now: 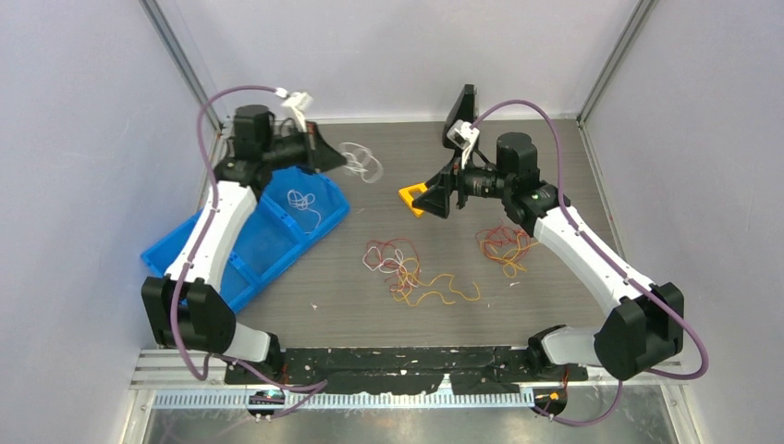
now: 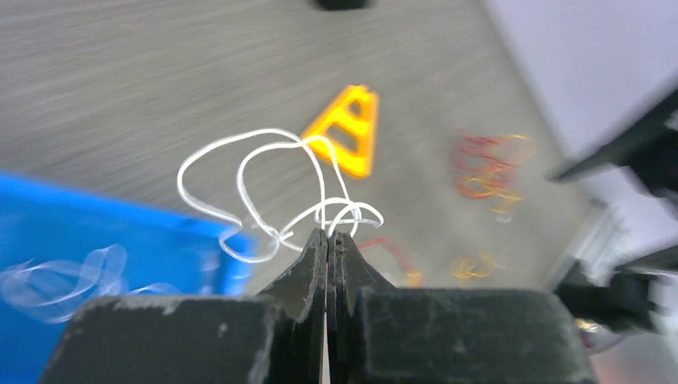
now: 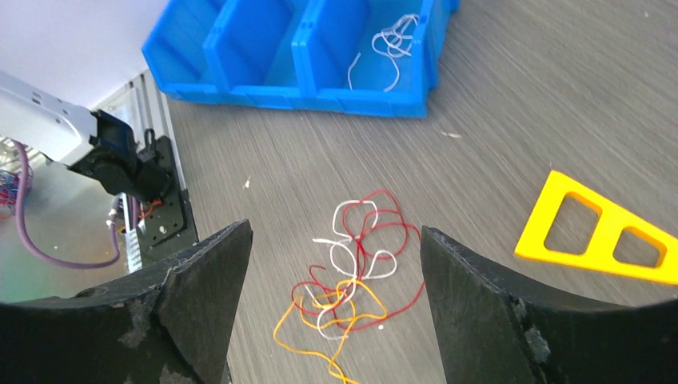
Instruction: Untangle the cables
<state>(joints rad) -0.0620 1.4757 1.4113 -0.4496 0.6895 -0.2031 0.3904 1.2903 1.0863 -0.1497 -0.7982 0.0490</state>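
Note:
My left gripper (image 2: 330, 234) is shut on a thin white cable (image 2: 256, 176), whose loops hang in front of the tips. In the top view this gripper (image 1: 338, 159) is just beyond the blue bin's far corner, and the white cable (image 1: 362, 165) dangles to its right. A tangle of red, white and orange cables (image 1: 407, 270) lies mid-table. My right gripper (image 3: 336, 234) stands open above that tangle (image 3: 360, 272) with nothing between its fingers. In the top view the right gripper (image 1: 436, 196) is beside the yellow triangle. A second red-and-orange tangle (image 1: 505, 246) lies to the right.
A blue compartment bin (image 1: 242, 242) sits at the left, with a white cable (image 1: 301, 199) in its far compartment. A yellow triangular frame (image 1: 413, 198) lies flat near the right gripper. Light walls close in the table on three sides.

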